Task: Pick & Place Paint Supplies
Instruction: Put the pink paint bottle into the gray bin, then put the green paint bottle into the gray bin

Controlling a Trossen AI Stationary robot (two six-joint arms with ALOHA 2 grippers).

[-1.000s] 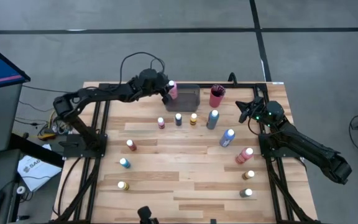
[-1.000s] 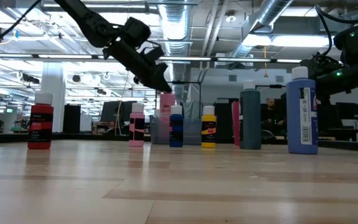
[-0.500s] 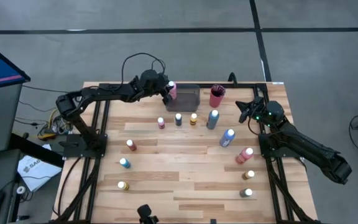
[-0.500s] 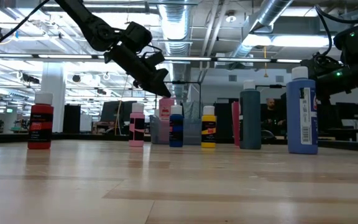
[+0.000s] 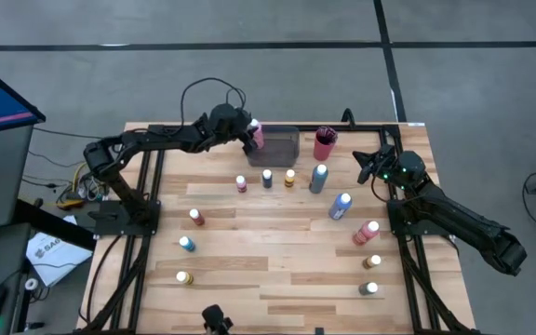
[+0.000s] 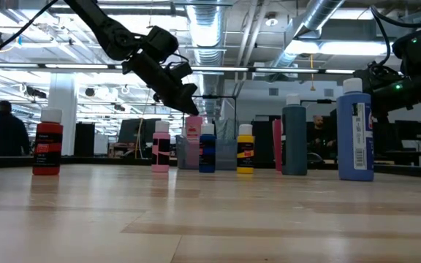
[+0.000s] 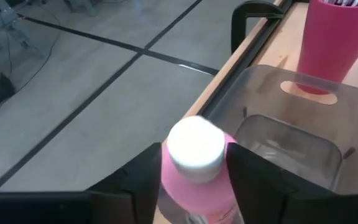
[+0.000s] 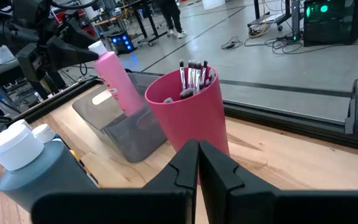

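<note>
A pink paint bottle (image 5: 258, 136) with a white cap stands tilted at the left end of the grey tray (image 5: 284, 147), at the table's far edge. Its lower end is down inside the tray (image 8: 123, 134). My left gripper (image 7: 194, 155) is opening around this bottle (image 7: 197, 186). The red cup (image 5: 325, 144) beside the tray holds several brushes (image 8: 192, 71). My right gripper (image 8: 198, 149) is shut and holds nothing. It waits at the far right of the table (image 5: 366, 166), short of the cup. My left gripper has the pink bottle's upper body (image 7: 169, 186), just under the white cap, between its two opening fingers. The fingers slant down from the table's left side. The bottle leans toward the gripper, with its lower end (image 8: 132, 106) inside the tray.
Several more paint bottles stand on the wooden table. A pink (image 5: 241, 183), a dark (image 5: 267, 178) and a yellow one (image 5: 289, 177) form a row before the tray. Larger bottles (image 5: 318, 177) (image 5: 340, 206) stand to the right and small ones (image 5: 186, 244) to the near left.
My left gripper has tipped downward a little at the tray's left end. The pink bottle has sunk with it, a little further down into the tray.
</note>
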